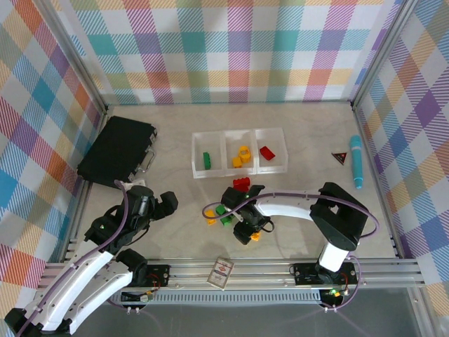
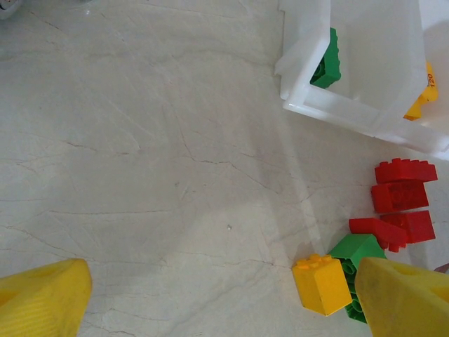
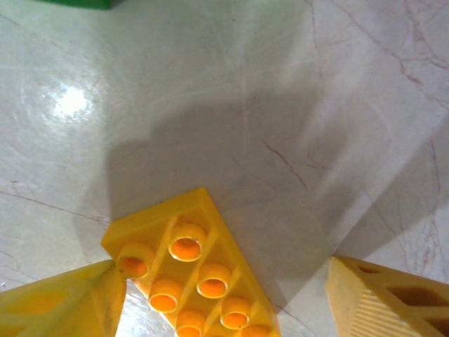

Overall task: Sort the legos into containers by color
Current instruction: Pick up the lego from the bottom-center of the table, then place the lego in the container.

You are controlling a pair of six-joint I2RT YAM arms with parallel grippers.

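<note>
Containers [image 1: 226,151]: three white trays joined in a row, standing on the pale surface [image 1: 182,232].
Left tray [image 1: 214,144]: holds one green lego [image 1: 208,160].
Middle tray [image 1: 235,140]: holds yellow legos [image 1: 242,156].
Right tray [image 1: 277,144]: holds one red lego [image 1: 267,152].
Red pile [image 1: 242,184]: loose red legos just on the arms' side of the containers, by the middle tray.
Green pair [image 1: 224,215]: loose green legos on the surface, farther to the arms' side of the containers than the red pile.
Yellow brick [image 2: 321,281]: loose and touching a green one, on the arms' side of the containers.
Right hand [image 3: 226,274]: on the arms' side of the containers, beyond the loose legos. It is released, fingers apart around an orange lego [image 3: 179,225].
Orange lego: lies flat, studs up. One finger touches its corner and the other stands apart from it.
Left hand [image 2: 224,302]: to the left and arms' side of the containers. It is released, fingers wide apart over bare surface, nothing between them.
Black box [image 1: 116,151]: flat, left of the containers.
Teal pen [image 1: 356,161]: right of the containers, near the wall.
Card [image 1: 221,272]: red-and-white, well to the arms' side of the containers, at the metal rail.
</note>
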